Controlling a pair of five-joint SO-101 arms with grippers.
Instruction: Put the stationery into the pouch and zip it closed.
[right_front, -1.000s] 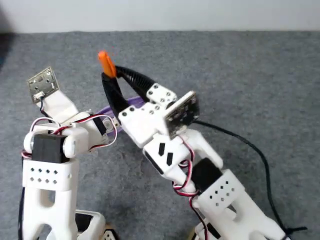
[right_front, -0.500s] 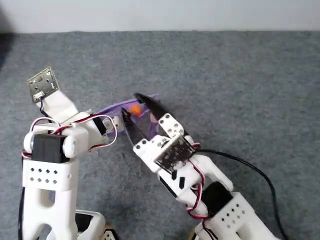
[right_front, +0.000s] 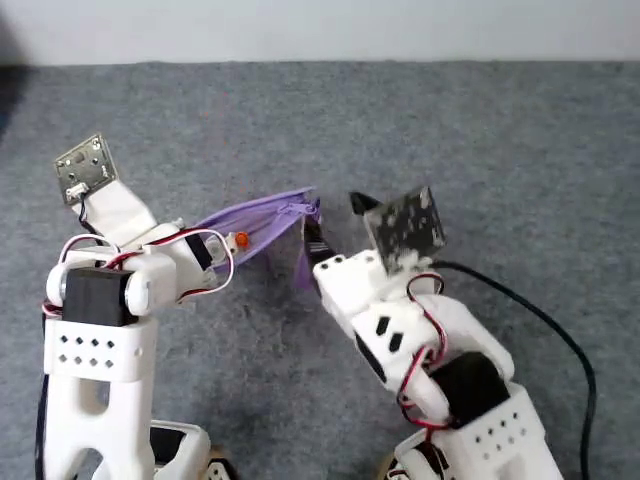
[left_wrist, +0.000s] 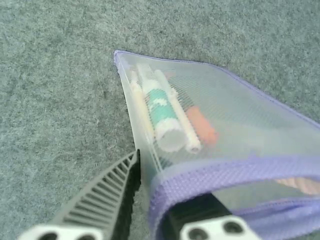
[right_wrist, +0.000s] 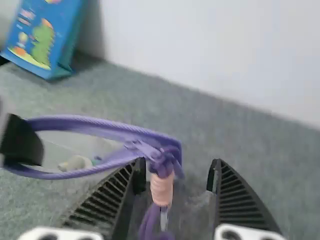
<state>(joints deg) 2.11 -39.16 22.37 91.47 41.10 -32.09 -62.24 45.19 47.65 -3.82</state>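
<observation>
The right arm (right_front: 420, 340) has made the largest move. A second ago it held the marker (right_front: 241, 239) high over the pouch (right_front: 258, 220), and half a second ago it had dipped it into the mouth. Now it has drawn back toward its base and brought the right gripper (right_front: 335, 225) to the end of the pouch farthest from the left arm (right_front: 110, 290). That arm has not shifted. The left gripper (left_wrist: 160, 185) stays clamped on the purple rim, holding the pouch up off the table (right_front: 500, 150) with its mouth open. The marker now lies inside, seen through the mesh wall beside a tube (left_wrist: 162, 115) and a pen (left_wrist: 180, 122) near the bottom. Filling therefore looks done, as far as these views show, and the work seems to have passed to zipping. In the right wrist view the right gripper's jaws stand wide, one on each side of the pull (right_wrist: 161, 187), which hangs at the end of the open zip; they are not yet pinched on it. The next move likely calls for closing on that small tab and drawing it along the rim, where the left gripper's hold may stand in the way.
</observation>
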